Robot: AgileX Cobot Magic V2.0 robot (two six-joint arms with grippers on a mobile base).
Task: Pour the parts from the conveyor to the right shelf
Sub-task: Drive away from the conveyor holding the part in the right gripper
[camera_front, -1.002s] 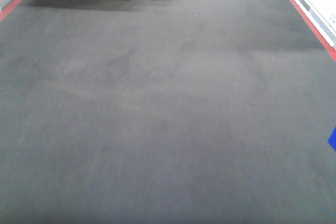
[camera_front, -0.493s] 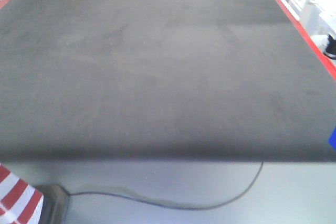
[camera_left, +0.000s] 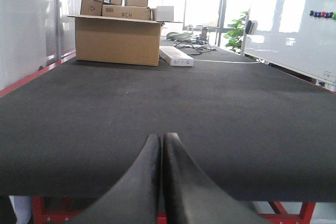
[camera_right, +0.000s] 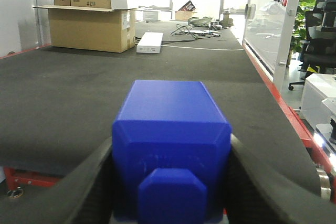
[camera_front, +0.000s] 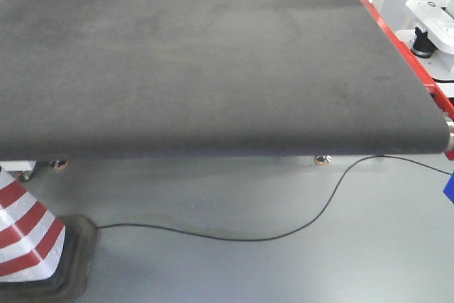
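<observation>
Two dark fingers [camera_right: 94,187] of our right gripper [camera_right: 171,153] press against the flanks of the blue block [camera_right: 168,114], its nub turned toward the wrist camera, so this hand is clamped on the part. Our left gripper [camera_left: 160,141] has its fingers [camera_left: 136,187] pressed tip to tip with nothing between them, low at the near end of the conveyor [camera_left: 210,108].

We judge that the block hangs off the belt, just before its near end and toward the right corner. The cardboard box [camera_right: 86,27] sits far off at the far left corner. Below the near edge, a cable [camera_front: 248,238] trails over the floor [camera_front: 284,267] beside a striped cone [camera_front: 25,239].

We do not see the right shelf in any view, so the carry comes first. To do it well, we hold the squeeze firm and the block level, swing clear of the belt's red right edge, and tip only once a bin is plainly beneath us.
</observation>
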